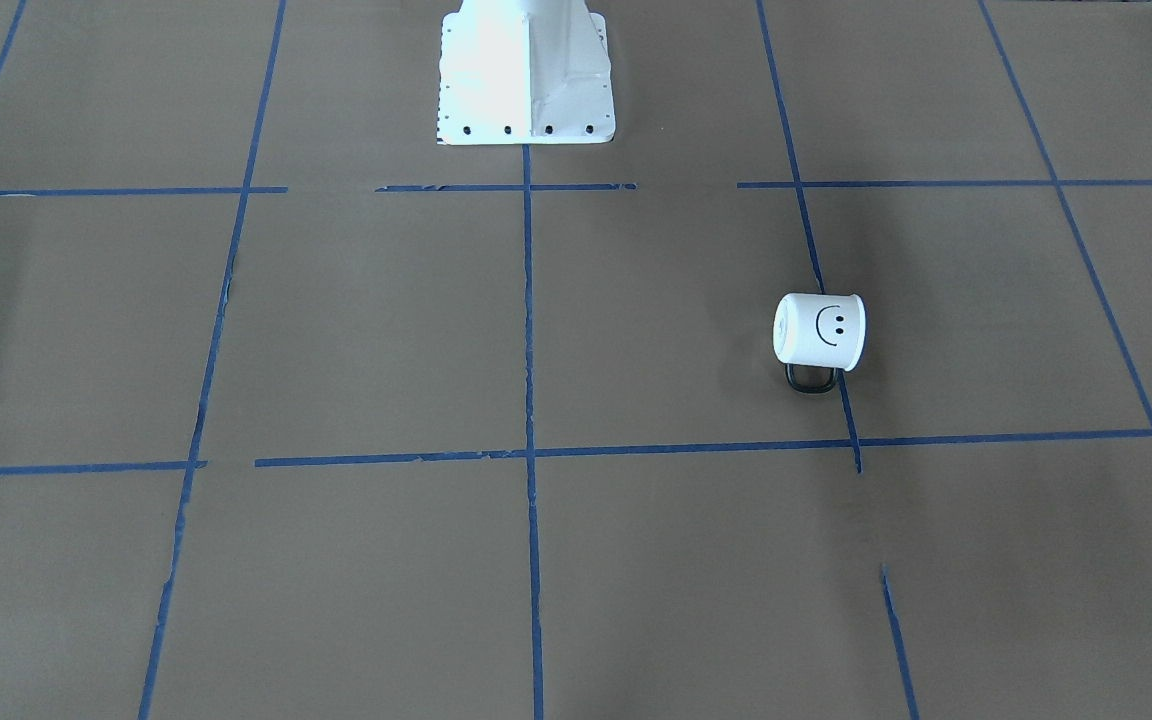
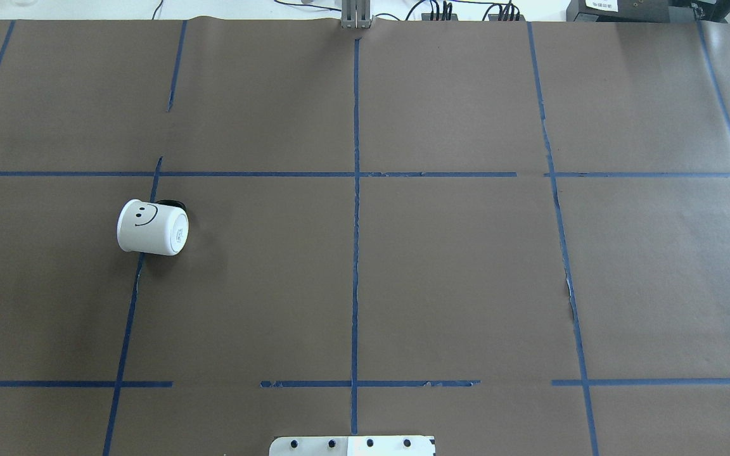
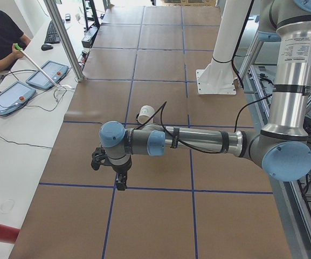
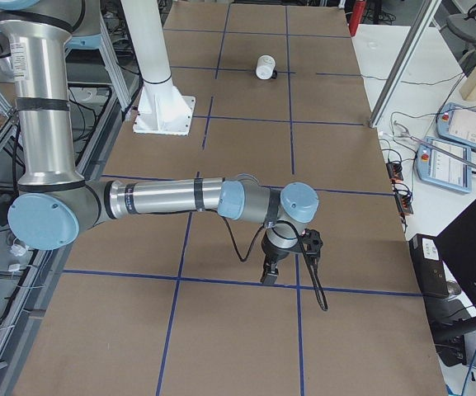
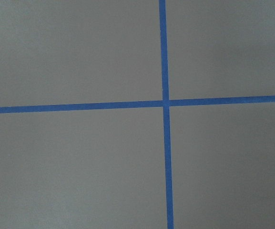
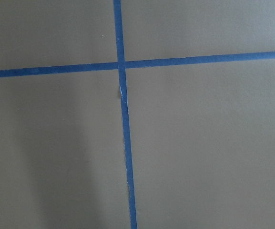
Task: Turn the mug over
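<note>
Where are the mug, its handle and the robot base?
mug (image 2: 149,228): overhead exterior view, on its white side wall.
handle (image 1: 813,389): exterior front-facing view, on the black loop.
robot base (image 1: 526,90): exterior front-facing view, on the white pedestal.

Smooth mug (image 1: 820,331); matt, likely paper, table (image 1: 386,320).

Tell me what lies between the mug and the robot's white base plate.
Between the mug and the base plate only brown paper with blue tape shows, in the overhead exterior view.
</note>
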